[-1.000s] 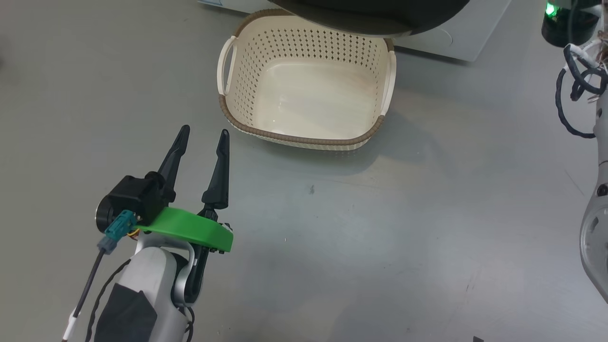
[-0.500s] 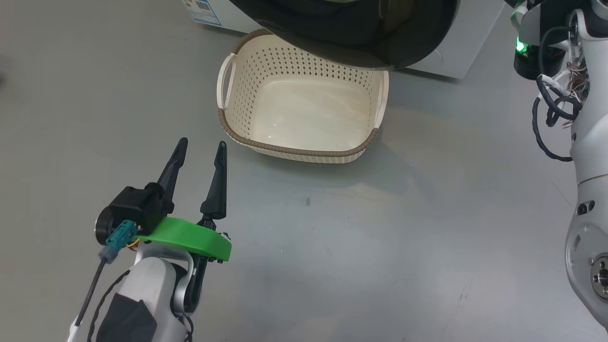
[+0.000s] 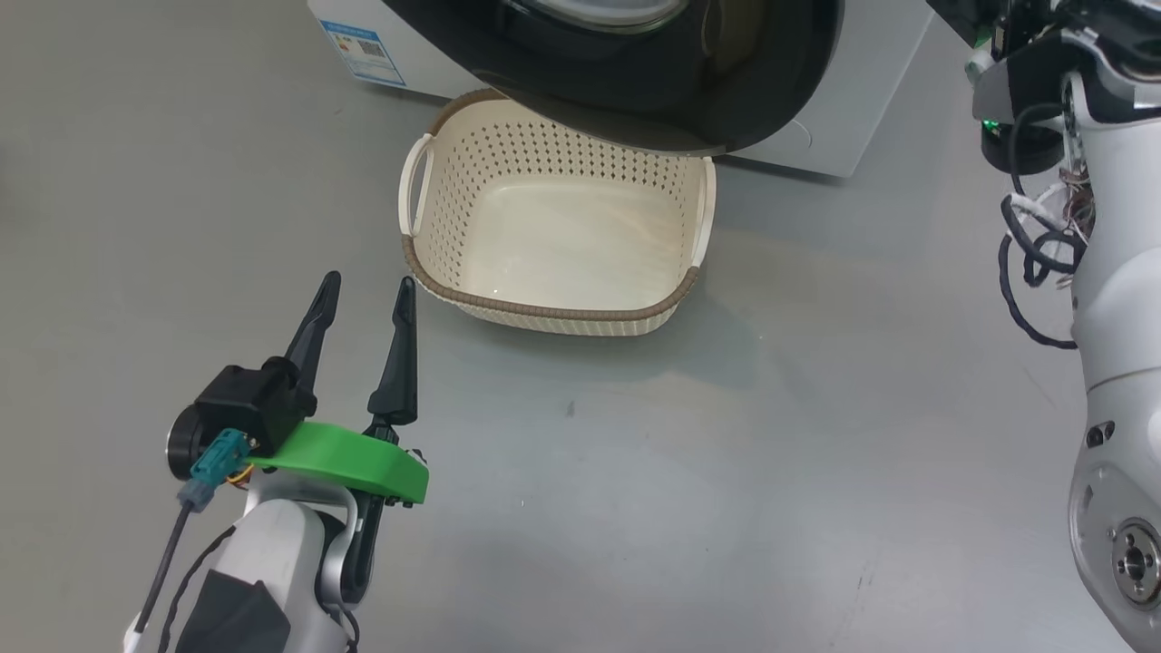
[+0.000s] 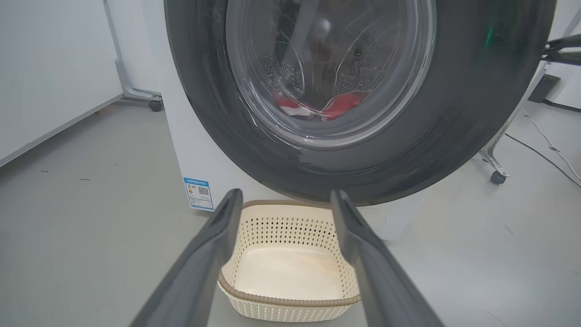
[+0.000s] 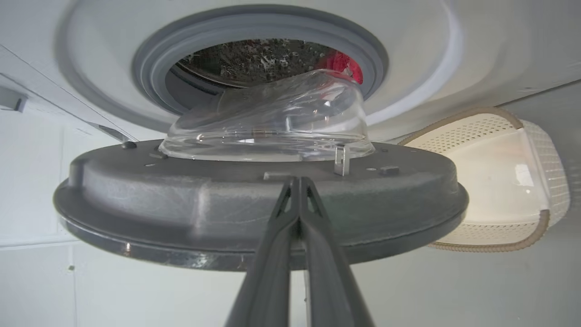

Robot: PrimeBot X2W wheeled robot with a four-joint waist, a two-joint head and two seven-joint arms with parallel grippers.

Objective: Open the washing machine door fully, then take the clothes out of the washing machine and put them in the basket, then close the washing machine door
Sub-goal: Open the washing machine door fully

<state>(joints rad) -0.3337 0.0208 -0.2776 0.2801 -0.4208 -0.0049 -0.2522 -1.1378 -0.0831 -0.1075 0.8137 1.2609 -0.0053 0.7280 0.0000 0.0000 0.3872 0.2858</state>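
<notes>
The washing machine door (image 3: pixel 635 91) stands partly open, its black rim hanging over the cream basket's (image 3: pixel 553 236) far side. In the right wrist view my right gripper (image 5: pixel 297 180) is shut, its tips against the door's (image 5: pixel 181 200) grey inner face below the glass bowl (image 5: pixel 272 122). Red clothes (image 5: pixel 341 63) lie in the drum behind the grey gasket (image 5: pixel 150 68). My left gripper (image 3: pixel 366 286) is open over the floor, just left of the basket's near corner. In the left wrist view the clothes (image 4: pixel 338 103) show through the door glass above the basket (image 4: pixel 290 268).
The white washing machine (image 3: pixel 834 118) stands on the grey floor, with a blue label (image 3: pixel 361 43) at its lower corner. My right arm's pale forearm (image 3: pixel 1116 317) and its cables run along the right edge. A wheeled stand (image 4: pixel 497 175) is right of the machine.
The head camera has tilted up, so more of the door and machine shows and the basket sits lower. My left gripper stays open in the same pose. More of the right arm shows.
</notes>
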